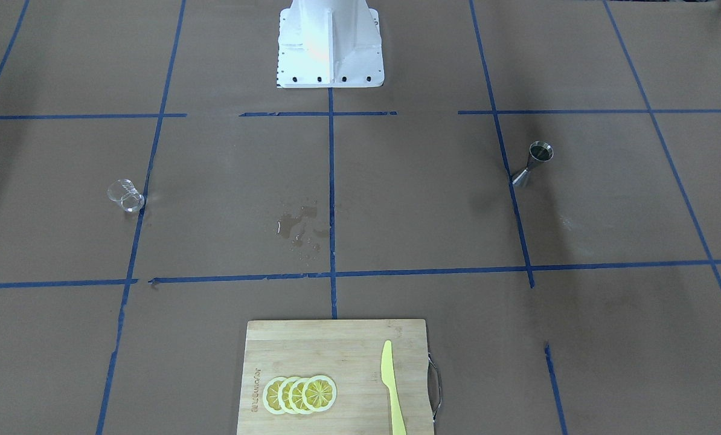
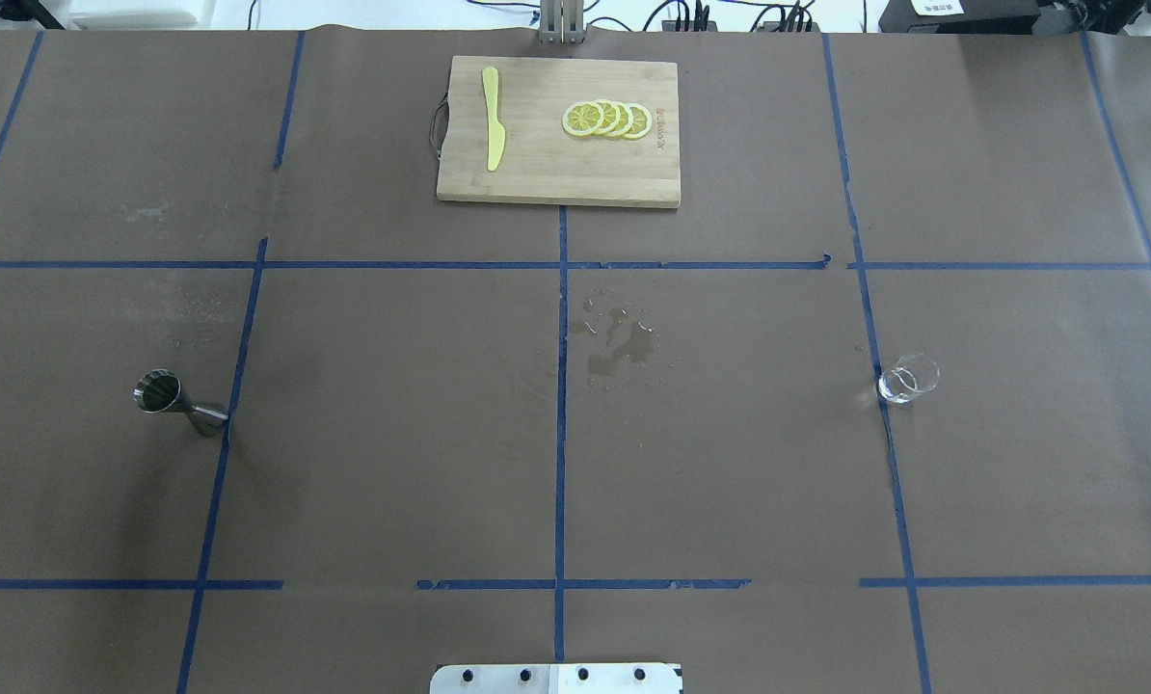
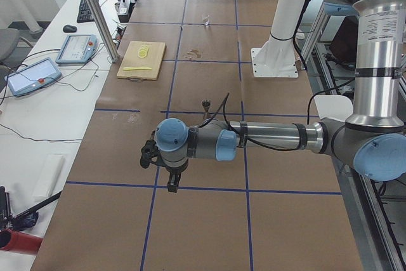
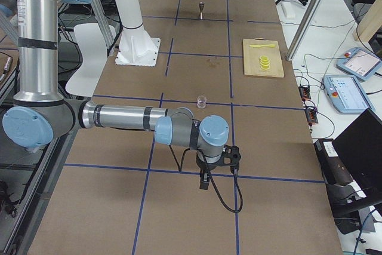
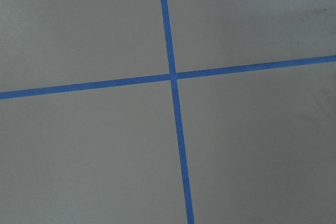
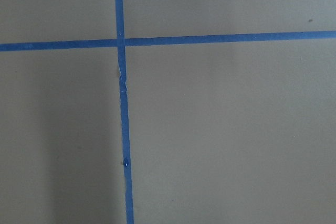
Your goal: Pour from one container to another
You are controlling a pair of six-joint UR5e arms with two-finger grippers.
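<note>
The clear glass tumbler stands on a blue tape line on the robot's right side of the table. It also shows small in the side views. The steel hourglass jigger stands upright on the robot's left side. My left gripper hangs over the table's left side, out past the jigger. My right gripper hangs over the opposite side, out past the glass. Whether either gripper is open or shut I cannot tell. Both wrist views show only brown paper and tape.
A wooden cutting board with lemon slices and a yellow knife lies at the far middle. A wet spill marks the centre. The white robot base stands at the near edge.
</note>
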